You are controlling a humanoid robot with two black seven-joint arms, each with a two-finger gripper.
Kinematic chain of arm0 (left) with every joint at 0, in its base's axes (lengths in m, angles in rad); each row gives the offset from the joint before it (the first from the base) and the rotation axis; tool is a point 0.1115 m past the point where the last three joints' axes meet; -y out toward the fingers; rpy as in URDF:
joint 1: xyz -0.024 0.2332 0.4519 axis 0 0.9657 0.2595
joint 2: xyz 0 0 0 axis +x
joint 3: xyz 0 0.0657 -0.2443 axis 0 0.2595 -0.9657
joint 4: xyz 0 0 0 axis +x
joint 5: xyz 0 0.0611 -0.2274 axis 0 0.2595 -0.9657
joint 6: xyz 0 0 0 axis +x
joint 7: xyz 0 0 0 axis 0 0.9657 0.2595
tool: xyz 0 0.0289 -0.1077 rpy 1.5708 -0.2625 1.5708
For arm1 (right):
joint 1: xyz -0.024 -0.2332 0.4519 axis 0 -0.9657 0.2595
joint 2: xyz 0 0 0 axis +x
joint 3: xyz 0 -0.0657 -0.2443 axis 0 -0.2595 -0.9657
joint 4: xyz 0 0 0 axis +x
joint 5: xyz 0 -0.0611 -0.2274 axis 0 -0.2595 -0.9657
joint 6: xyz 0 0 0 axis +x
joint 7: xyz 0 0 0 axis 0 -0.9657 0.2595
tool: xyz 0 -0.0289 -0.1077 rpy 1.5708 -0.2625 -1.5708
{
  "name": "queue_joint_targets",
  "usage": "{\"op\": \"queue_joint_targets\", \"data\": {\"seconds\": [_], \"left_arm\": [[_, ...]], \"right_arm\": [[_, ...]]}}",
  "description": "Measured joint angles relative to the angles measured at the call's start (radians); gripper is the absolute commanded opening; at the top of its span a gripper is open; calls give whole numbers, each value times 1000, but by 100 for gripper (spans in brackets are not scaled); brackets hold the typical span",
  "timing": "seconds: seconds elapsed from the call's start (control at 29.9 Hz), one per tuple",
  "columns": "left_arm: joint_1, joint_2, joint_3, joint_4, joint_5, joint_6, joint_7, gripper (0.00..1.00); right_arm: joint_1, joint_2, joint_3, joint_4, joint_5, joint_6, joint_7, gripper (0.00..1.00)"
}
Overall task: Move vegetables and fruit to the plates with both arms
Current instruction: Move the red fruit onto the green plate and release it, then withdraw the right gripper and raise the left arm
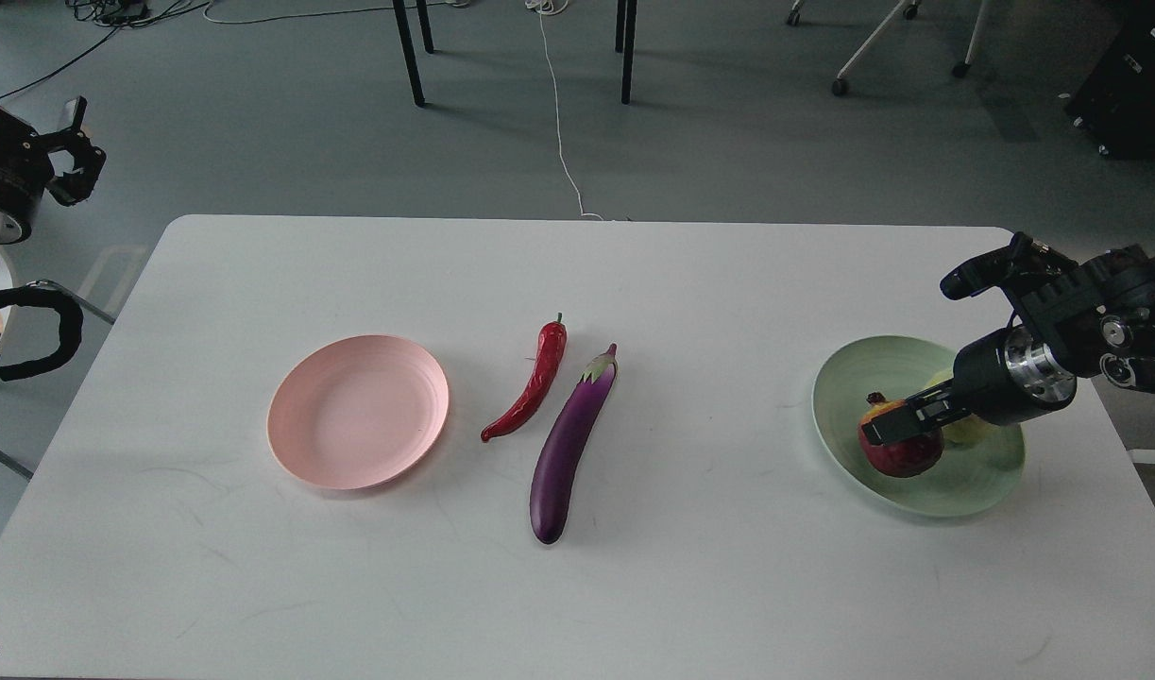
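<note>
My right gripper [896,427] is shut on the dark red pomegranate [903,456], holding it low over the left part of the pale green plate [917,505]. The yellow-green fruit [969,433] lies in that plate, mostly hidden behind the gripper. The red chili pepper [532,387] and the purple eggplant [568,449] lie side by side at the table's middle. The pale pink plate [358,411] sits empty to their left. My left gripper [75,151] is open and empty, off the table's far left corner.
The white table [577,586] has bare surface along its front and back. Table legs, chair wheels and a white cable [558,113] are on the floor beyond its far edge.
</note>
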Motion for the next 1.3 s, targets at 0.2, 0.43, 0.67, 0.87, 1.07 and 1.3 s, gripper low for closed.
{"op": "queue_joint_targets", "data": {"seconds": [0.2, 0.43, 0.67, 0.87, 1.07, 1.3], "left_arm": [[2, -1, 1, 0, 0, 0, -3, 98], [-5, -2, 4, 0, 2, 0, -4, 98], [-9, -2, 15, -7, 13, 0, 9, 98], [-56, 31, 56, -54, 176, 0, 20, 98], [-86, 188, 60, -302, 393, 0, 36, 98], [-151, 239, 63, -559, 739, 0, 57, 98]], "right_arm": [[-17, -10, 22, -4, 0, -22, 0, 96], [-29, -12, 56, 1, 3, -22, 0, 96], [-67, -50, 293, -114, 19, -28, 0, 98], [-203, -7, 639, -317, 47, -16, 4, 98], [-384, 30, 998, -369, 208, -22, 6, 98], [-526, 51, 1320, -362, 540, -28, 4, 98]]}}
